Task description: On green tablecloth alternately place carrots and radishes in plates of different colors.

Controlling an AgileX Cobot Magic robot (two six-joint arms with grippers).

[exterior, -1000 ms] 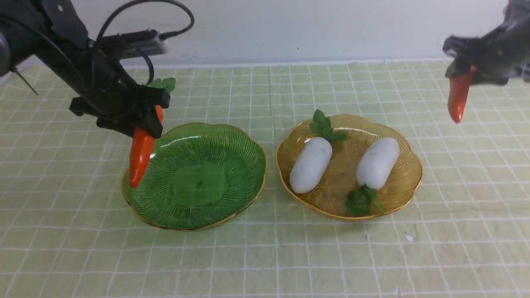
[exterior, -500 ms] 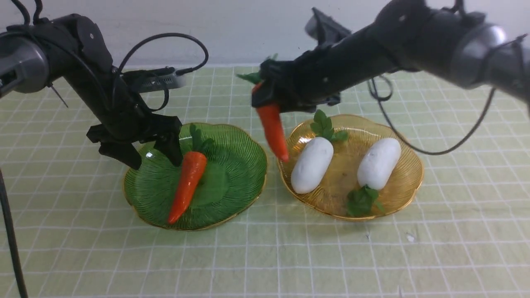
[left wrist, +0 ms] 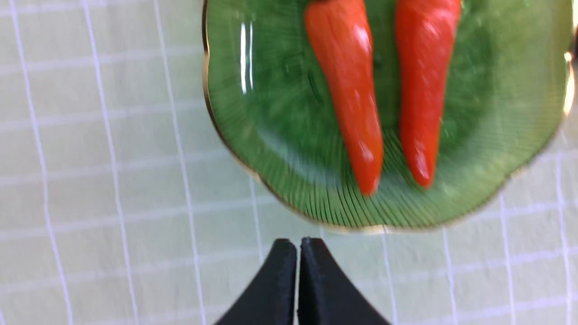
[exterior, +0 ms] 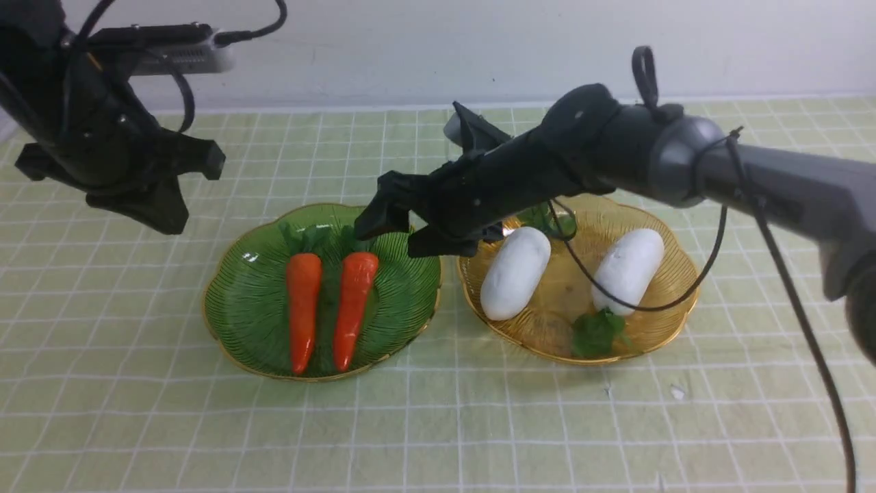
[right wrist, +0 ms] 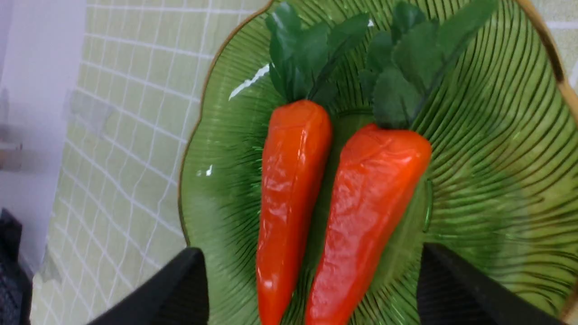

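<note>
Two orange carrots (exterior: 302, 308) (exterior: 353, 307) lie side by side in the green plate (exterior: 404, 301). Two white radishes (exterior: 514, 272) (exterior: 627, 270) lie in the amber plate (exterior: 674, 308). All rest on the green tablecloth (exterior: 438, 424). My right gripper (exterior: 400, 229) hangs open and empty just above the green plate's far right rim; its wrist view shows both carrots (right wrist: 289, 189) (right wrist: 365, 212) between its fingers (right wrist: 180, 289). My left gripper (exterior: 147, 205) is shut and empty, raised left of the green plate; its wrist view shows its fingertips (left wrist: 282, 271) together over the cloth beside the plate (left wrist: 271, 113).
A white wall (exterior: 479, 48) runs along the far edge of the cloth. My right arm (exterior: 684, 157) reaches across above the amber plate, with a black cable (exterior: 684, 287) drooping over the radishes.
My right gripper has let its carrot go into the green plate beside the first one and now stands open. My left gripper has lifted up and away to the left and shut.
</note>
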